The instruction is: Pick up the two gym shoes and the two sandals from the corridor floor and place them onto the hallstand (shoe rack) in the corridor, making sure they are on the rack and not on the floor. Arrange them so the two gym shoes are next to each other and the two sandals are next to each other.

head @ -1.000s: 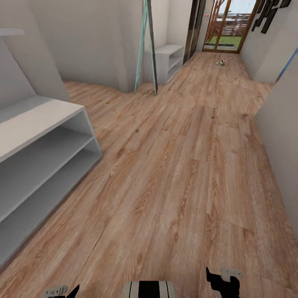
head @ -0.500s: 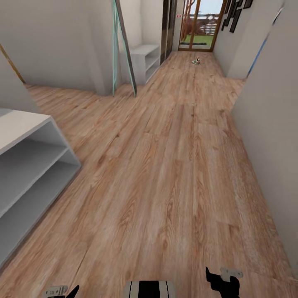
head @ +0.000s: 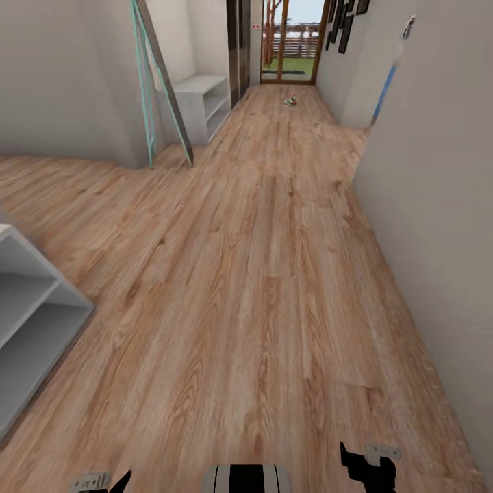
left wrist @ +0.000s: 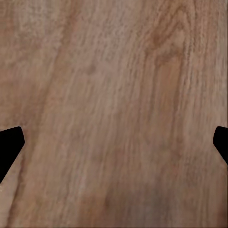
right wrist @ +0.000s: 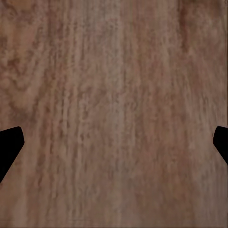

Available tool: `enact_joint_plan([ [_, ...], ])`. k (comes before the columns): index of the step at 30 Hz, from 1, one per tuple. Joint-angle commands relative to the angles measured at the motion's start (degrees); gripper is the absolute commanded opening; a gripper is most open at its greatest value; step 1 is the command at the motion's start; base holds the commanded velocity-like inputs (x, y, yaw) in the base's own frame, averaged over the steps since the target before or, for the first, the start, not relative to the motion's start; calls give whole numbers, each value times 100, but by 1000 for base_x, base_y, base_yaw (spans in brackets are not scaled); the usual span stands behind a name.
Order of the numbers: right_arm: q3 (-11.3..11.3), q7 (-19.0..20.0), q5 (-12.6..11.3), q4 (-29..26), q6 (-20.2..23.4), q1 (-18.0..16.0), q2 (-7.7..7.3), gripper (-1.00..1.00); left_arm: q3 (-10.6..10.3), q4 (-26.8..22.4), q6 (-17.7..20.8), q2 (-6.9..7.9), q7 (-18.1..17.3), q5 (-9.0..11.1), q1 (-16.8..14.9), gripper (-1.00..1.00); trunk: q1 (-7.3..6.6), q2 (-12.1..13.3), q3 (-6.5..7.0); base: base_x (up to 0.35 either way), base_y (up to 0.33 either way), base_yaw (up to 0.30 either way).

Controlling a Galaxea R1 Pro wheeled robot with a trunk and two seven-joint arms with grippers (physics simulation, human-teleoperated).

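Observation:
One gym shoe (head: 291, 100), a small white, green and red shape, lies far down the corridor floor (head: 274, 274) near the glass door. The sandals are out of view. An end of the pale grey hallstand (head: 31, 315) with its open shelves shows at the head view's left edge. My left gripper (head: 103, 481) and right gripper (head: 370, 467) sit low at the bottom of the head view. In the wrist views the left gripper (left wrist: 114, 147) and right gripper (right wrist: 114, 147) are open over bare wood planks, holding nothing.
A second grey shelf unit (head: 202, 103) stands against the left wall further on, with a teal-edged leaning frame (head: 154, 82) in front of it. A white wall (head: 438, 205) runs close along the right. The glass door (head: 291, 41) closes the far end.
The whole view has swung: the hallstand has slid towards the left edge and the corridor now runs straight ahead. Both grippers keep their places in the picture.

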Motion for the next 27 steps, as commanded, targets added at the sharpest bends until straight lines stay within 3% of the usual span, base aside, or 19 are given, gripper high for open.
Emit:
enact_joint_plan([
  [1, -25, -1, 10, 7, -20, -3, 1, 100, 0, 8, 9, 2, -46, 59, -3, 100, 3, -1, -4, 335, 0, -51],
  [13, -25, 25, 16, 10, -20, -3, -13, 100, 3, 8, 9, 2, -46, 60, -3, 100, 3, -1, -4, 335, 0, -12],
  [27, -10, 28, 20, 3, -31, 4, 6, 100, 15, 7, 9, 2, -37, 68, 23, 100, 2, -1, -4, 0, 0, 0],
])
